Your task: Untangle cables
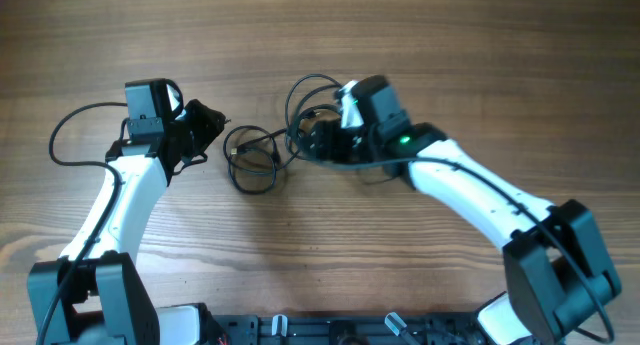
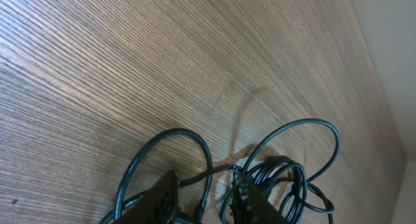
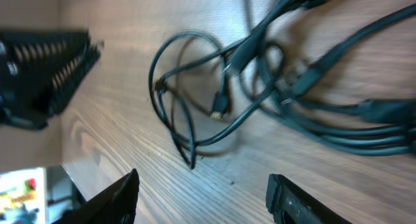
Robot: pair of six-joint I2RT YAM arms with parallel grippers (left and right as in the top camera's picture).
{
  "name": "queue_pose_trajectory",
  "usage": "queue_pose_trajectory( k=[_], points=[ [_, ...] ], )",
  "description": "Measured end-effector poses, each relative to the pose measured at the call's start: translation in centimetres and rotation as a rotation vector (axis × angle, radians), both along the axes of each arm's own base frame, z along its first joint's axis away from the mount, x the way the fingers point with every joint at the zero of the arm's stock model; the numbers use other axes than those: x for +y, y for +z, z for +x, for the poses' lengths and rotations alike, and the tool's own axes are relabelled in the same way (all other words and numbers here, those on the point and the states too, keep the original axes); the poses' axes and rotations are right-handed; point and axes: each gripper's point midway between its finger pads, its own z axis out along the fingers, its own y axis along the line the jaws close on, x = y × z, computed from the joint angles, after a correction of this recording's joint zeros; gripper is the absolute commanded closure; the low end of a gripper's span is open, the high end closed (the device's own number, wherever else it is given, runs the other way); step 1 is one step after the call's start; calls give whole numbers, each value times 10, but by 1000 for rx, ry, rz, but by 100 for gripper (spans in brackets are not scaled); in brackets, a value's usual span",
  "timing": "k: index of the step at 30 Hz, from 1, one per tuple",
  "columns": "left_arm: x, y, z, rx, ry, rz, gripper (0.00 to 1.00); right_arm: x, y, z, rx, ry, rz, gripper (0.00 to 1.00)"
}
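Left gripper (image 2: 206, 182) is seen with its jaws parted a little. A single thin cord (image 2: 220, 169) of the cables (image 1: 262, 155) is stretched across the gap near the tips, and no pinch on it can be made out. Ahead of these fingers, on the left of the wrist view, an open loop (image 2: 175, 130) is laid flat on the wooden table (image 1: 420, 45). Ahead on the right a denser bundle (image 2: 281, 175) is gathered, with one large arc curving out of it. Right gripper (image 3: 203, 180) is held with fingers (image 3: 120, 197) spread wide and nothing between them, just short of the cords. Directly ahead of it a slack loop (image 3: 153, 71) is recorded, with a small pale-tipped plug (image 3: 219, 109) lying inside it. Farther ahead and to the right, several strands are run together. Seen from overhead, the cables are placed between the two grippers, the right one at the bundle's edge and the left one just beside the loop.
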Motion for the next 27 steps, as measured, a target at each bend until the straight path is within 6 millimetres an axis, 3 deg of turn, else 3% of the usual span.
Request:
queue_pose_trajectory(
  k=[11, 12, 14, 17, 20, 23, 24, 27],
  points=[
    [4, -2, 0, 6, 15, 20, 69, 81, -67, -41, 83, 39, -7, 49],
    [4, -2, 0, 6, 15, 20, 69, 90, -72, -46, 82, 49, 1, 55],
    [4, -2, 0, 6, 15, 20, 69, 104, -81, -54, 71, 73, 13, 96],
    [4, -2, 0, 6, 15, 20, 69, 105, -84, -55, 80, 62, 10, 96],
    [4, -2, 0, 6, 15, 20, 69, 103, -81, -49, 77, 57, 27, 96],
    [4, -2, 0, 6, 15, 20, 69, 97, -62, -44, 68, 70, 52, 96],
    [4, -2, 0, 6, 15, 20, 68, 93, -49, -43, 56, 71, 61, 96],
    [4, -2, 0, 6, 15, 20, 67, 82, 17, -35, -44, 69, 135, 96]
  ],
)
